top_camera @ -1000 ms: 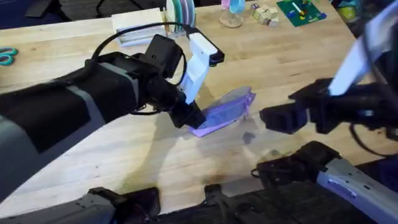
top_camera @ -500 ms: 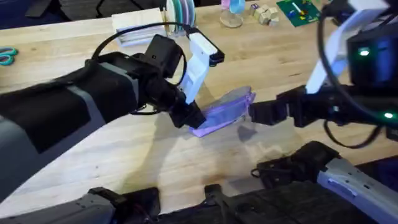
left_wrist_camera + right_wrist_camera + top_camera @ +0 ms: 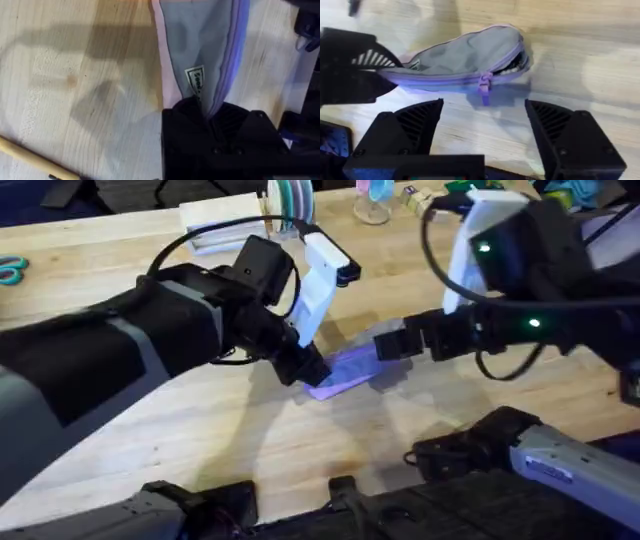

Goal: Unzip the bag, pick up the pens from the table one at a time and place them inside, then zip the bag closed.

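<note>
Worktop (image 3: 200,430): light wooden butcher-block planks, running across the whole overhead view.

Items lying directly on it:
- Bag (image 3: 345,370): lavender-purple fabric pouch, near the middle of the worktop. Zipper runs along its upper edge; pull tab (image 3: 484,85) hangs down the side; the zipper is parted at one end.
- Pen (image 3: 35,161): slim, yellow-tan, lying flat on the wood, apart from the bag.
- Scissors (image 3: 12,270): teal handles, at the far left edge.
- Wooden blocks (image 3: 425,202): small cluster near the far edge.
- Green board (image 3: 482,198): flat, just beside the blocks.
</note>
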`<state>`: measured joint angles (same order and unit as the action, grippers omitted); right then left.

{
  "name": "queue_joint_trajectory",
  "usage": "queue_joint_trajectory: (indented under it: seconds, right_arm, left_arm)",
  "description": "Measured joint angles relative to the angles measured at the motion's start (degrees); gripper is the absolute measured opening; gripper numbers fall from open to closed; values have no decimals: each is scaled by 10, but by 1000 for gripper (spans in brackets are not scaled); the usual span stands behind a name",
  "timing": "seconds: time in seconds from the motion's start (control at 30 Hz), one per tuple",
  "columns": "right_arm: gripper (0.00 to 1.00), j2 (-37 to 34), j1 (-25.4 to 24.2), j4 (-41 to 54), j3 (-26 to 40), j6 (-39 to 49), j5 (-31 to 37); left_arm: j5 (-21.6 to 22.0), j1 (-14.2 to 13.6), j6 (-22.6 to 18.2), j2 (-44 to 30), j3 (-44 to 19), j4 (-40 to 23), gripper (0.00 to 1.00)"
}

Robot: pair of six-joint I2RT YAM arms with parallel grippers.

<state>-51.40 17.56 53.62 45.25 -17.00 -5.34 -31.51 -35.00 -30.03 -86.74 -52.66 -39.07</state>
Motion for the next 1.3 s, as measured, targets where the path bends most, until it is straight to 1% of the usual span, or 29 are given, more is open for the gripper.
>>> queue_joint_trajectory:
  seconds: [0.07,0.2,0.3,0.4,0.63,0.67,0.7,0.83,0.9,0.97,1.13,1.3]
  right_arm:
    - [998,-25,0,-5,0,-2,0]
    - [945,-70,0,-23,0,-4,0]
    - [935,-93,0,-40,0,-6,0]
    - [911,-103,0,-51,0,-6,0]
    - [774,-105,0,-63,0,-6,-2]
    - [737,-105,0,-64,0,-6,-3]
    - [666,-105,0,-64,0,-6,-3]
    - [251,-105,0,-65,0,-8,-4]
    - [67,-105,0,-65,0,-9,-5]
    - [40,-105,0,-66,0,-10,-6]
    - [34,-105,0,-67,0,-7,-7]
    - [34,-102,0,-70,0,3,-26]
  left_arm:
    - [0,0,0,0,0,0,43]
    - [0,0,0,0,0,0,43]
    - [0,0,0,0,0,1,43]
    - [0,0,0,0,0,1,43]
    - [1,0,0,0,0,1,43]
    - [1,0,0,0,0,1,43]
    - [1,0,0,0,0,1,43]
    - [1,0,0,0,0,2,43]
    - [2,0,0,0,0,2,43]
    - [2,0,0,0,0,2,43]
    - [2,0,0,0,0,2,43]
    - [2,0,0,0,0,2,43]
